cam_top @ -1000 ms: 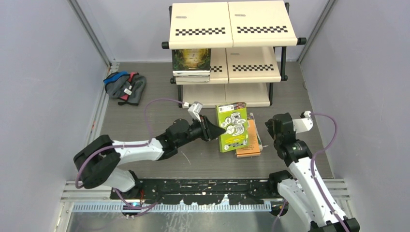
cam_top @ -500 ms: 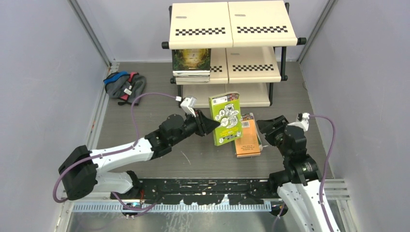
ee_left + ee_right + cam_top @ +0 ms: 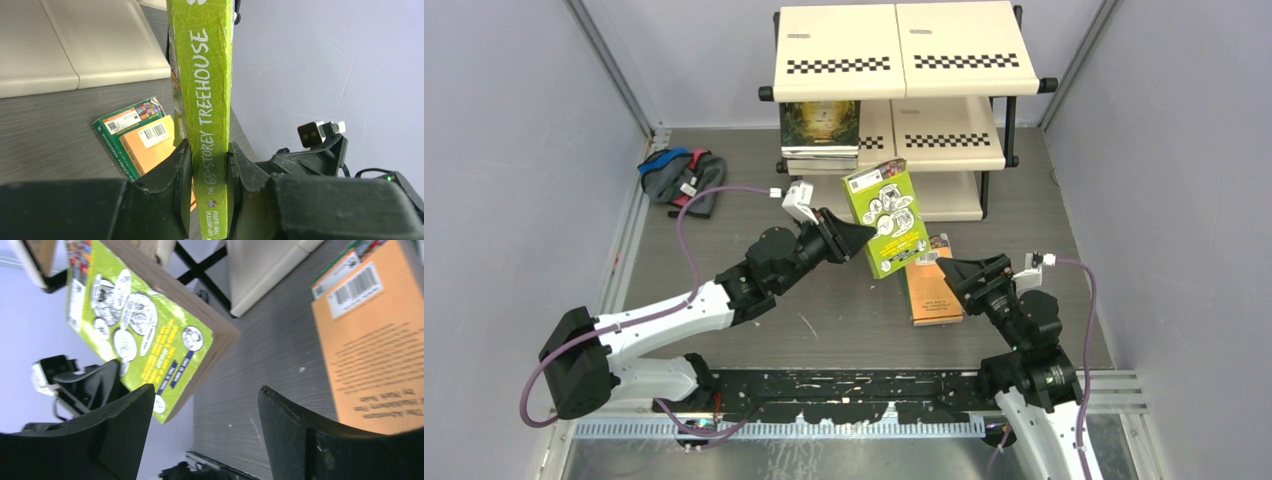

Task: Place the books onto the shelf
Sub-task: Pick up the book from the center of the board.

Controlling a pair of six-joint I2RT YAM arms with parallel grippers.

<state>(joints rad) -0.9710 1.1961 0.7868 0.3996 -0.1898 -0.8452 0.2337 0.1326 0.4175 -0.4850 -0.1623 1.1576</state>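
The left claw (image 3: 864, 245) is clamped on the lime green book (image 3: 885, 217), one finger on each cover, at the spine near its lower end. I think this grip is chosen because it leaves the far end of the book free to go first onto a board. The book hangs in the air just in front of the shelf (image 3: 904, 50), near the low and middle tiers, and touches neither. Its long axis slopes up toward the shelf, a little tilted to the left, and the printed cover faces up and away from the shelf. In the left wrist view the spine stands upright between the fingers (image 3: 182, 170). The right claw (image 3: 954, 275) has its jaws wide apart and holds nothing. It hovers over the orange book (image 3: 932, 285), probably to take the lime green book next. The orange book lies flat on the counter in front of the shelf, its long axis toward the shelf, barcode end nearest. A dark green-gold book (image 3: 820, 125) already rests on the middle tier, at its left end.
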